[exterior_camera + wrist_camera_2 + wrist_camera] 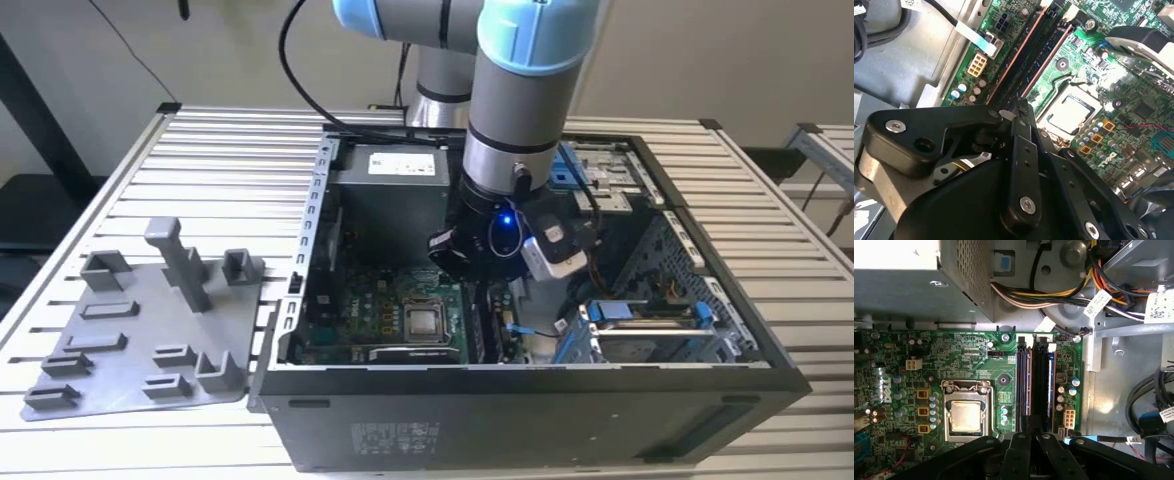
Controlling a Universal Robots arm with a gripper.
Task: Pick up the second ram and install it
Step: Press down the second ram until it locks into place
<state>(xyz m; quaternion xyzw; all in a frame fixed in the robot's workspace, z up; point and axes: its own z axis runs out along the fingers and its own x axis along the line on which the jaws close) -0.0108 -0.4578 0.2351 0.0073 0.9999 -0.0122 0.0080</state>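
Grey plastic comes first at the exterior view's left: the fixture plate (134, 340) lies on the slatted table (747, 190) with its upright posts and holders bare, no memory stick showing on it. Just beside it stands the open computer case (534, 420), and inside, the green motherboard (354, 310) with the metal processor socket (427, 322). Right of the socket the gripper (467, 255) hangs low over the long memory slots. In the first wrist view two dark sticks seem to stand in neighbouring slots, and the second ram (1025, 370) is judged to be the one whose near end lies under the gripper. It looks to be in its slot already, so the pick and carry appear done; whether it is fully seated and latched cannot be made out, nor whether the claw is clenched or released. Around the slots crowd the power supply (387, 180) and its wire bundle (1044, 292), and further right the blue-tabbed drive cage (647, 320), leaving the arm (514, 120) little room.
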